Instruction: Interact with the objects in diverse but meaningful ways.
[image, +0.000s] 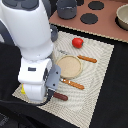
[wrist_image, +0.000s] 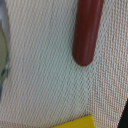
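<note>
In the exterior view my gripper (image: 53, 86) hangs low over the near part of the woven mat, just above the brown sausage (image: 60, 96). Its fingers are hidden by the hand, so I cannot tell if they are open. The wrist view shows the sausage (wrist_image: 87, 30) lying on the mat with a corner of the yellow box (wrist_image: 75, 123) close by; no fingers show there. The red tomato (image: 77, 42) sits at the mat's far edge. The grey saucepan (image: 66, 7) stands on the toy stove. The white fish is hidden.
A round tan plate (image: 69, 66) lies mid-mat. Wooden-handled cutlery lies on either side of it (image: 87, 59) (image: 73, 84). Black burners (image: 89, 18) and a bowl (image: 122, 17) are on the stove top.
</note>
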